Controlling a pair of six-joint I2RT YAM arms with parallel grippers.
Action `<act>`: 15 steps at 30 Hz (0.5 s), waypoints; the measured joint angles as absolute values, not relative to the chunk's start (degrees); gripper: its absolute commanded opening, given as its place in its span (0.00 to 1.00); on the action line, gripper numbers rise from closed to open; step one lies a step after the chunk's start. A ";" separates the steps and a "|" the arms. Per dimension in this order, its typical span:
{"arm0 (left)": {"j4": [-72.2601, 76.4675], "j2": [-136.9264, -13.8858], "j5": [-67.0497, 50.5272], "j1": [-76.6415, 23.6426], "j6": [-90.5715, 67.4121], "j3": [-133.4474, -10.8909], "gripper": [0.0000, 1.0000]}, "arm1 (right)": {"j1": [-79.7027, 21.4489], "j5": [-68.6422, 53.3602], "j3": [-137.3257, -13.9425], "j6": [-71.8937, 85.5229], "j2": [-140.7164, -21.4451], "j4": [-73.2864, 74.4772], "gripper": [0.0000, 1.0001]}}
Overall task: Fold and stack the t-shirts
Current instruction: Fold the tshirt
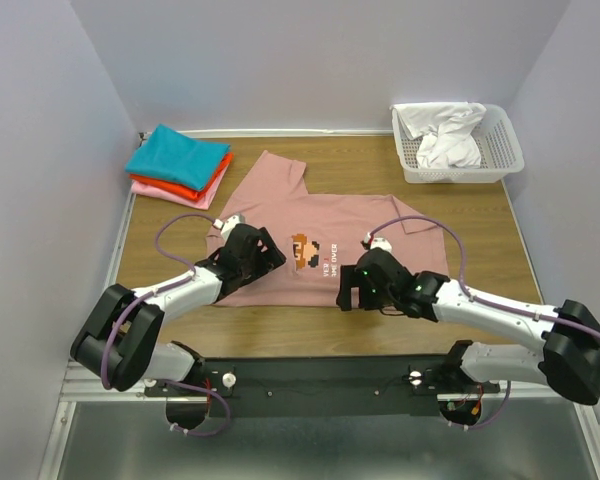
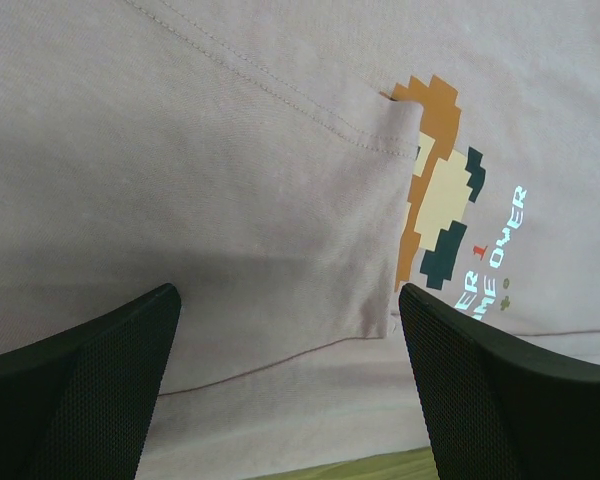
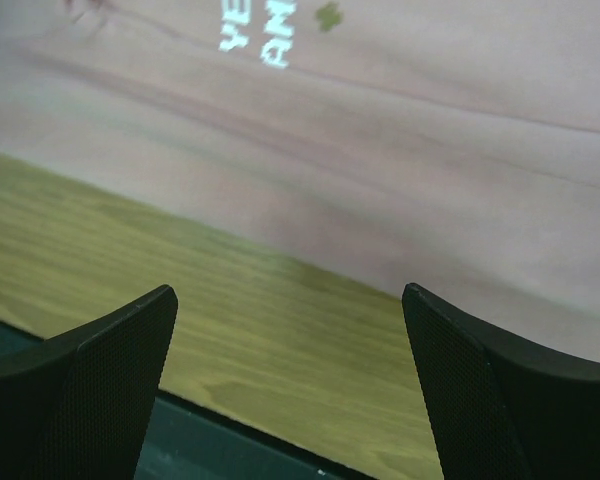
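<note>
Right tool [image 1: 352, 292] [image 3: 290, 300]: nearest to me, jaws spread wide with nothing between them, poised over the near hem of the shirt, where pink cloth meets bare wood
Left tool [image 1: 265, 252] [image 2: 290, 300]: a little further in and to the left, also released, jaws wide apart over the left part of the shirt, gripping nothing
Table [image 1: 180, 228] [image 3: 180, 300]: wood-grain top; a strip of it shows between the shirt's near hem and the arm bases
Dusty-pink t-shirt [image 1: 330, 222] [image 2: 230, 150] [image 3: 430, 150]: spread flat across the middle of the table, print side up, both tools above it
Folded flap [image 2: 280, 200]: on the left wrist view a stitched layer of the same pink cloth lies over the body, its edge just covering the side of the print
Pixel figure [image 1: 303, 250] [image 2: 440, 200]: brown, cream and dark blocks on the chest, between the two tools
White lettering [image 1: 330, 265] [image 2: 495, 250] [image 3: 260, 30]: just beside the figure
Folded stack, far left corner: teal t-shirt [image 1: 175, 152] on top, orange-red t-shirt [image 1: 198, 185] under it, pink t-shirt [image 1: 175, 193] at the bottom, well apart from the spread shirt
Basket [image 1: 460, 173]: white mesh, far right corner, with crumpled white cloth [image 1: 445, 135] inside
</note>
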State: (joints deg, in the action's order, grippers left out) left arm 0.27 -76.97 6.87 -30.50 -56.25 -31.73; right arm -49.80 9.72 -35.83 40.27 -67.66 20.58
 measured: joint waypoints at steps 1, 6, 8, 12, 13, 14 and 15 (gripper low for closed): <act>0.27 -76.97 6.90 -30.50 -56.34 -31.73 0.98 | -50.87 9.54 -35.83 40.27 -67.59 20.40 1.00; 0.25 -76.97 6.92 -30.50 -56.64 -31.73 0.98 | -52.21 9.65 -35.88 40.27 -70.59 18.72 1.00; 0.21 -76.97 6.92 -30.50 -56.66 -31.73 0.98 | -52.18 10.94 -36.27 40.25 -73.36 18.46 1.00; 0.16 -76.97 6.94 -30.50 -56.82 -31.73 0.98 | -52.18 13.58 -37.58 39.79 -76.69 17.87 1.00; 0.16 -76.97 6.96 -30.50 -56.84 -31.73 0.98 | -52.18 13.98 -37.93 39.62 -77.06 17.63 1.00; 0.12 -76.97 7.01 -30.50 -56.88 -31.73 0.98 | -52.18 14.17 -38.15 39.48 -77.34 17.21 1.00; 0.12 -76.97 7.07 -30.50 -56.88 -31.73 0.98 | -52.18 14.22 -38.15 39.44 -77.52 16.73 1.00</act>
